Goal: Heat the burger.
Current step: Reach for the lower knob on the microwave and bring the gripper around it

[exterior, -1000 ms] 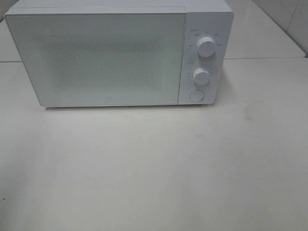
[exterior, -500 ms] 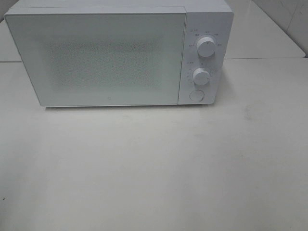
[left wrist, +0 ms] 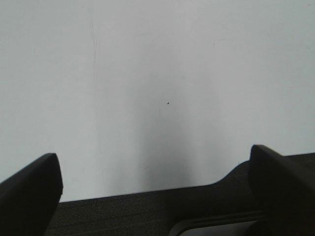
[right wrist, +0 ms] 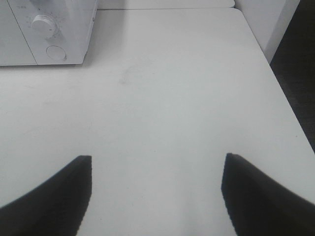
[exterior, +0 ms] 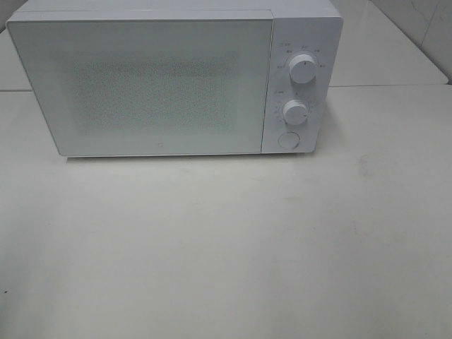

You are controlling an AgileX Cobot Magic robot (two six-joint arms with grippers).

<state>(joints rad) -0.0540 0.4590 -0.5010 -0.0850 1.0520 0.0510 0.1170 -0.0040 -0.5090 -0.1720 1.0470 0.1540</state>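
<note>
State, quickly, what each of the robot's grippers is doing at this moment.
Left gripper: open, holding nothing.
Right gripper: open, holding nothing.

Dial markings — too small.

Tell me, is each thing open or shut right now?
Microwave door, shut.
Upper knob, setting too small to read.
Lower knob, setting too small to read.
Left tool, open, holding nothing.
Right tool, open, holding nothing.
Burger, not in sight.
</note>
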